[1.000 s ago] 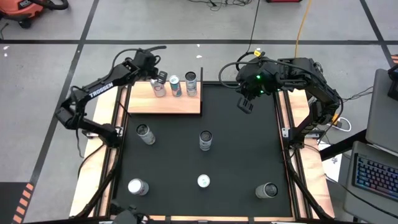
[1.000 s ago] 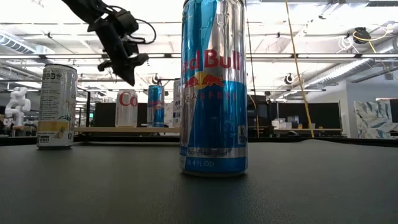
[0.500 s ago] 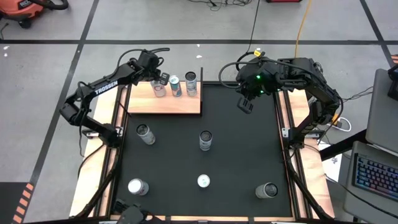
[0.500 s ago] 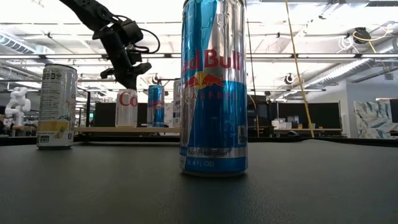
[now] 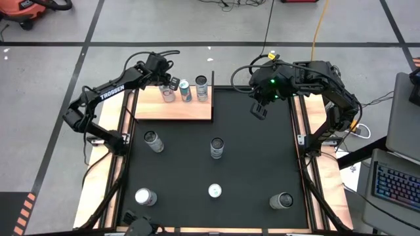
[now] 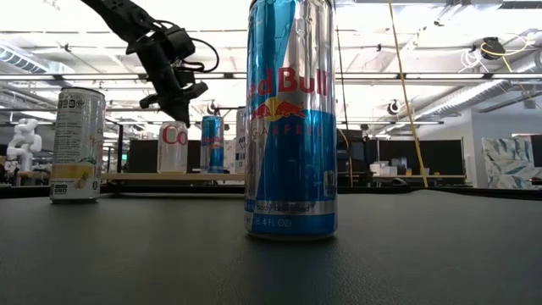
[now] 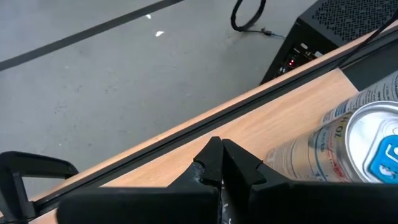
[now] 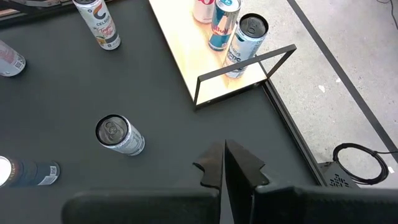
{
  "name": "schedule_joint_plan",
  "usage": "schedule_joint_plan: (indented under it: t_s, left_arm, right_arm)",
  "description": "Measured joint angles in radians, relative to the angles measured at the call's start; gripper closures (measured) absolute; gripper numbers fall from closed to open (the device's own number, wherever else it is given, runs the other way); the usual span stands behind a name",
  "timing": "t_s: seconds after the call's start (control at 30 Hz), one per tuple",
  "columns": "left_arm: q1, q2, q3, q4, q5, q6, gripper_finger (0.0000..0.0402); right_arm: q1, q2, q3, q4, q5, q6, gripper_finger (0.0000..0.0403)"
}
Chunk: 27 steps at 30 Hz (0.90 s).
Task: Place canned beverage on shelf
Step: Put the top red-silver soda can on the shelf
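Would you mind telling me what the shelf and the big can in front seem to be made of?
The shelf looks like light, matte wood, with visible grain, and thin black, probably metal, uprights. The can looks like glossy aluminium: its silver panels reflect the lights.

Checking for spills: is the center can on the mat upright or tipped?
Upright: the can shows its round top from above and stands vertical in the low view.

Both arms are black, made of slim links and round joints. The left arm [image 5: 108,92] has the white word TROSSEN on its long link, and thin black cables loop over its wrist. The right arm [image 5: 315,75] is more bulky, with black cable bundles and small green lights. Each gripper has two dark pointed fingers.
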Motion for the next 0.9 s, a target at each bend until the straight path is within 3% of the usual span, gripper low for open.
schedule_joint_plan:
  t_s: [0.9]
  left_arm:
    - [-0.106,-0.003,0.001,-0.055,0.004,0.009,0.0391]
  right_arm:
    - [0.000,0.000,0.000,0.000,0.000,-0.008,0.0403]
